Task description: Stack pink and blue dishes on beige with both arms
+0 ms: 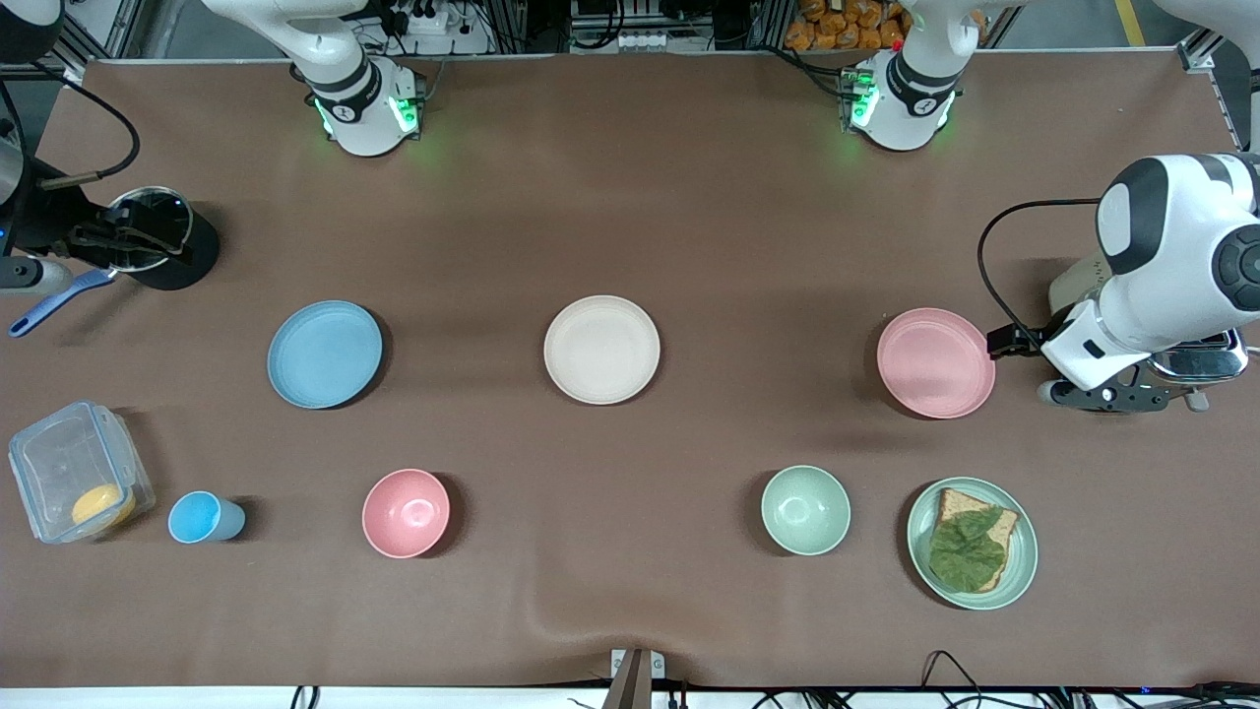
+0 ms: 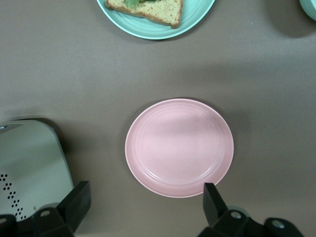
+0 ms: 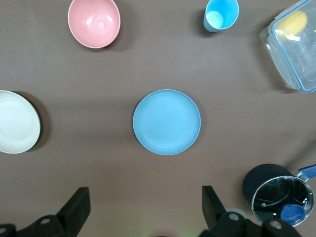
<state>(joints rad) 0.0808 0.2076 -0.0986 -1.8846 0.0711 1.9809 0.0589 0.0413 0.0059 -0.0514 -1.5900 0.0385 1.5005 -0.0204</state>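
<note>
The beige plate (image 1: 601, 349) lies between the pink plate (image 1: 935, 362) and the blue plate (image 1: 325, 354), so each arm has its own. The left gripper (image 2: 143, 207) hangs over the pink one, the right gripper (image 3: 143, 210) over the blue one, both wide open and empty.

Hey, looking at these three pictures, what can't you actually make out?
- Right hand: dark against the dark pot in the front view; its own wrist view shows only the fingertips.
- Toaster: in the front view mostly covered by the left arm; cut off by the edge in the left wrist view.
- Toast: cut by the left wrist view's edge; a leaf covers much of it in the front view.
- Pot: its reflective lid hides the contents.
</note>
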